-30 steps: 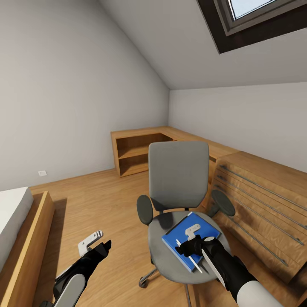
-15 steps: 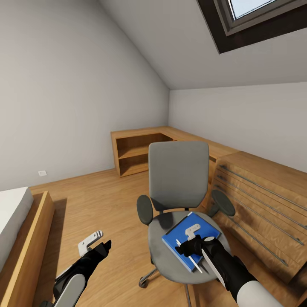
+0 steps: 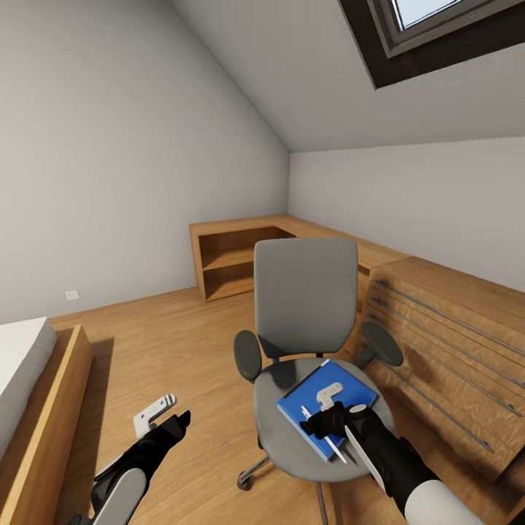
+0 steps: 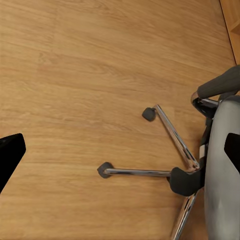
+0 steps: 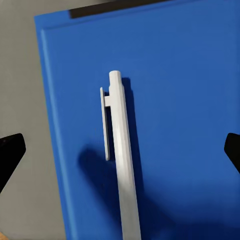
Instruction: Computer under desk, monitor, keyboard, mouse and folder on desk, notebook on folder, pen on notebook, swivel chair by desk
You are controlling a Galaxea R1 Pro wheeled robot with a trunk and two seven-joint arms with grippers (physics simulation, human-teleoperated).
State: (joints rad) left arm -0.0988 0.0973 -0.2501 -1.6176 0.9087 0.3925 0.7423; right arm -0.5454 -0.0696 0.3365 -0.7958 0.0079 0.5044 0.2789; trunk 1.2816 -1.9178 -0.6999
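Observation:
The swivel chair (image 3: 305,306) stands mid-room with its grey back facing me, and its chrome base (image 4: 170,172) rests on the wood floor. The blue folder (image 3: 310,405) lies flat on the seat. A white pen (image 5: 122,165) lies on top of the folder. My right gripper (image 3: 321,425) hovers just over the pen, open, with one fingertip (image 5: 10,150) on each side and well apart from it. My left gripper (image 3: 179,421) hangs open over bare floor to the left of the chair. The desk, computer, monitor, keyboard, mouse and notebook are out of view.
A light wooden drawer chest (image 3: 452,343) stands close to the chair's right side. A low wooden shelf unit (image 3: 233,259) runs along the far wall. A bed with a wooden frame (image 3: 44,408) sits at the left, with open floor between it and the chair.
The whole picture has shifted very slightly, so the camera moved. Both arms, the pen and the folder keep their places.

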